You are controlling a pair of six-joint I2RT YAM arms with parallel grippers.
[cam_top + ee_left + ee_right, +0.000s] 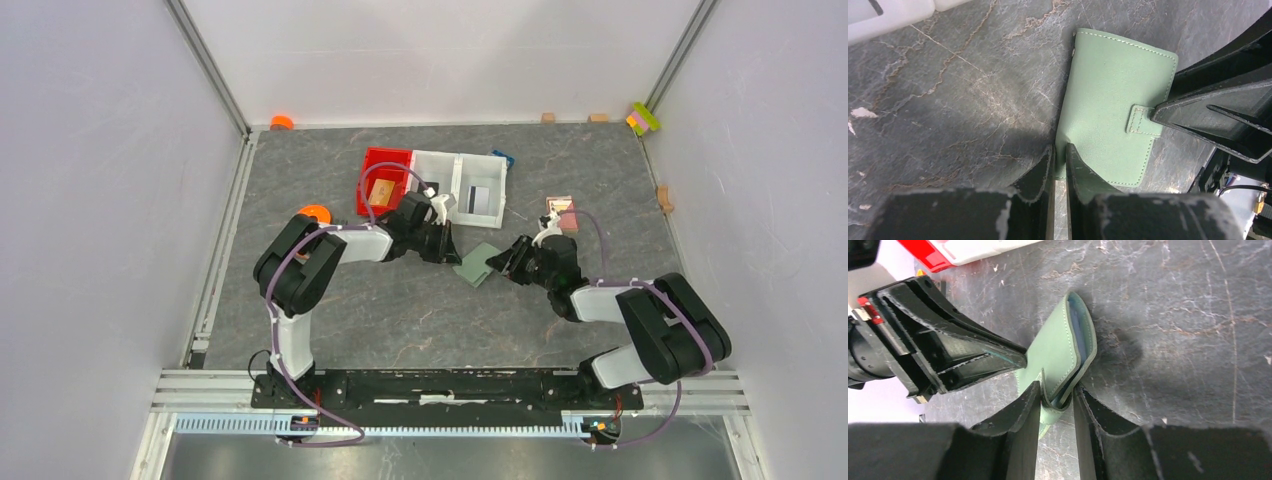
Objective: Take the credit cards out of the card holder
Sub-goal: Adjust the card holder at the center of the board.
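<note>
Mid-counter, the card holder sits btwn both grippers, folded shut w/ tab fastened. Right gripper narrowed onto the tab end, fingers touching both sides. Left gripper almost closed, pinching the opp. edge. Bluish credit cards peek from the fold. Farther back: red bin, white bin.

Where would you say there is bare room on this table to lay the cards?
Free: grey tabletop between the arm bases and the sage-green folding card holder; also the far-right stretch beyond the pink square item. Crowded: the middle, left gripper and right gripper on the holder, red bin and white bins close behind.
</note>
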